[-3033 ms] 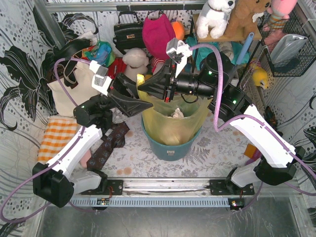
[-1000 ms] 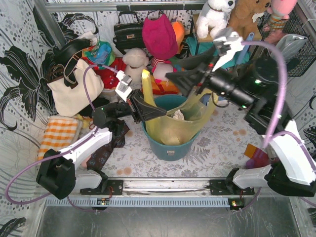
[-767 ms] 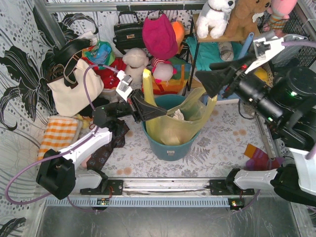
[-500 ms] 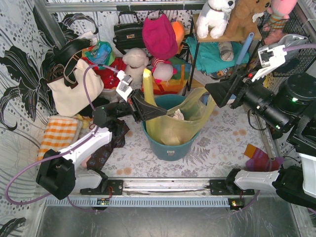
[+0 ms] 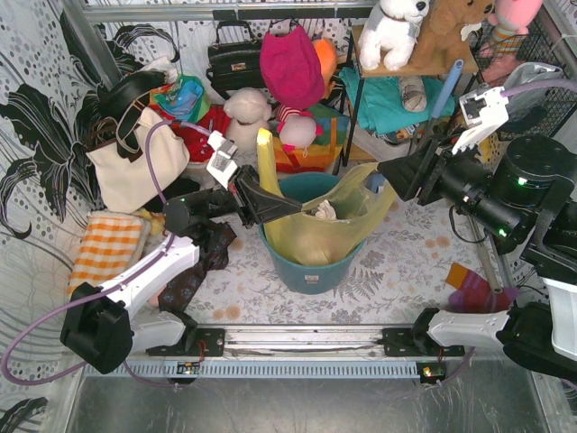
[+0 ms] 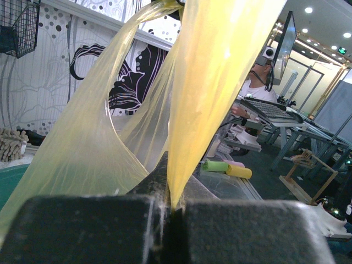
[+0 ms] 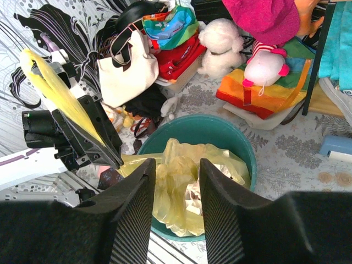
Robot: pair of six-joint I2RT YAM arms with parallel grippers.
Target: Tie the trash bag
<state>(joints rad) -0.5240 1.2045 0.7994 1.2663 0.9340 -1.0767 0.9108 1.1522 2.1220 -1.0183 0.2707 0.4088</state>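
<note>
The trash bag [image 5: 311, 233], thin yellow-green plastic with crumpled white paper [image 5: 325, 209] inside, sits in a round teal bin [image 5: 311, 271]. My left gripper [image 5: 293, 207] reaches over the bin's left rim, shut on a twisted strip of the bag [image 5: 264, 158] that rises above it. In the left wrist view the strip [image 6: 214, 82] comes straight out of the shut jaws. My right gripper [image 5: 386, 171] hovers up and to the right of the bin, near the bag's loose right flap [image 5: 374, 194]. It is partly open around the flap, looking down at the bag [image 7: 187, 187].
A cream tote bag [image 5: 135, 167], a black handbag [image 5: 236, 56], plush toys [image 5: 248, 113] and folded cloths crowd the back. A shelf [image 5: 397, 68] and a wire basket [image 5: 532, 90] stand at the right. An orange checked cloth [image 5: 108, 244] lies at the left.
My right gripper has swung from over the bin out to the right and lower, and its jaws have widened. The left gripper has closed on the strip, shifted slightly.
</note>
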